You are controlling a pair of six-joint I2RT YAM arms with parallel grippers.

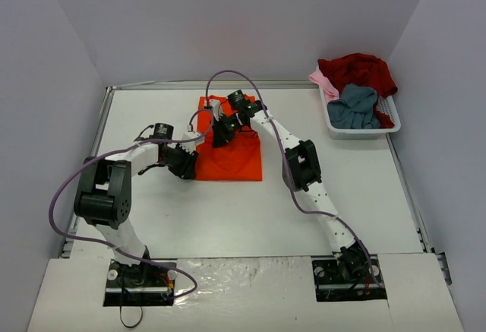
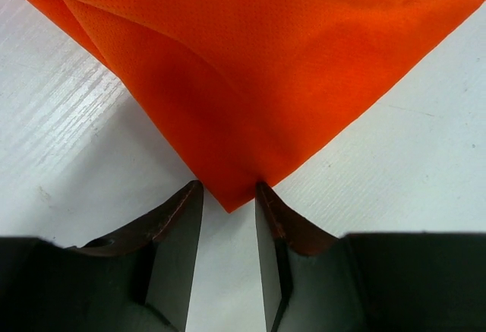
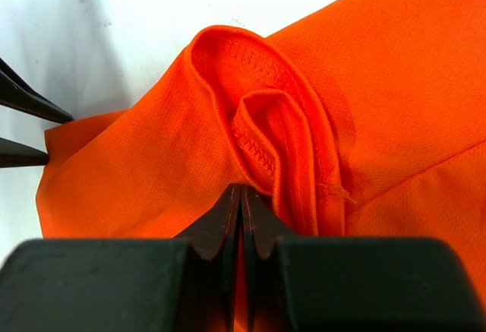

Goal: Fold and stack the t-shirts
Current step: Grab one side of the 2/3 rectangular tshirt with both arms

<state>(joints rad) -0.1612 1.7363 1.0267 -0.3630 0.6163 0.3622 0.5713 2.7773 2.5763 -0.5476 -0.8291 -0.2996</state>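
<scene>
The bright orange-red t-shirt (image 1: 235, 153) lies partly folded on the white table, left of centre. My left gripper (image 1: 184, 163) is at its near-left corner. In the left wrist view that gripper (image 2: 228, 189) is open, with the tip of the shirt's corner (image 2: 250, 81) lying between its fingertips. My right gripper (image 1: 224, 131) is over the shirt's far part. In the right wrist view it (image 3: 241, 189) is shut on a bunched fold of the orange cloth (image 3: 288, 134) by a stitched hem. The left fingers (image 3: 23, 104) show at that view's left edge.
A white slatted basket (image 1: 357, 133) stands at the back right, holding a dark red shirt (image 1: 357, 70), a grey-blue shirt (image 1: 355, 108) and a pale pink shirt (image 1: 325, 83). Grey walls close in the table on three sides.
</scene>
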